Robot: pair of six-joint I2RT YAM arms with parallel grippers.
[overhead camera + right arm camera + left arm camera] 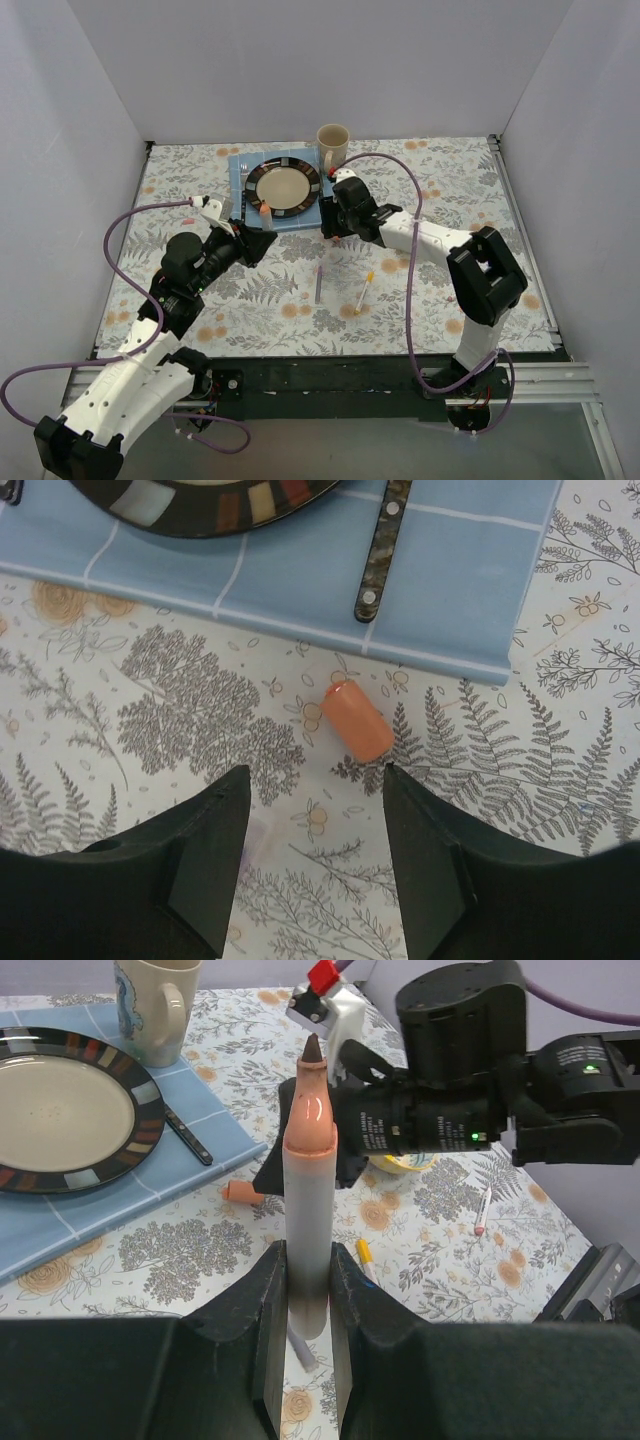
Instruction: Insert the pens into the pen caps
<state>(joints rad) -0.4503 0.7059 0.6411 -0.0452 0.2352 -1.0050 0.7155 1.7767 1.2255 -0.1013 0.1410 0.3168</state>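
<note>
1. The orange pen [306, 1160] stands upright in the left claw [306, 1290], which is clamped on the lower part of its pale barrel. Its orange collar and dark tip point up, clear of the fingers [268, 1330].
2. From the top view, the left claw [252, 240] holds this pen [265, 212] above the table, just in front of the near edge of the blue mat [243, 190].
3. The orange cap [357, 720] lies on its side on the patterned table [450, 190]. It is just off the mat's [450, 590] near edge and does not touch it.
4. The right claw [315, 780] hovers over the cap with its jaws spread wide and nothing between them. In the right wrist view the cap sits just beyond the gap between the two fingers [215, 860].
5. In the left wrist view the cap [240, 1192] lies beside the mat's corner, beneath the right arm's black wrist, beyond the held pen.
6. A purple pen [318, 283] and a yellow pen [364, 292] lie near each other on the table between the two arms.
7. A pink-tipped pen [482, 1210] lies further to the right on the table.
8. On the mat sit a striped-rim plate [284, 186] and a dark-handled knife [380, 550] beside it.
9. A cream mug [333, 143] stands at the mat's far right corner.
</note>
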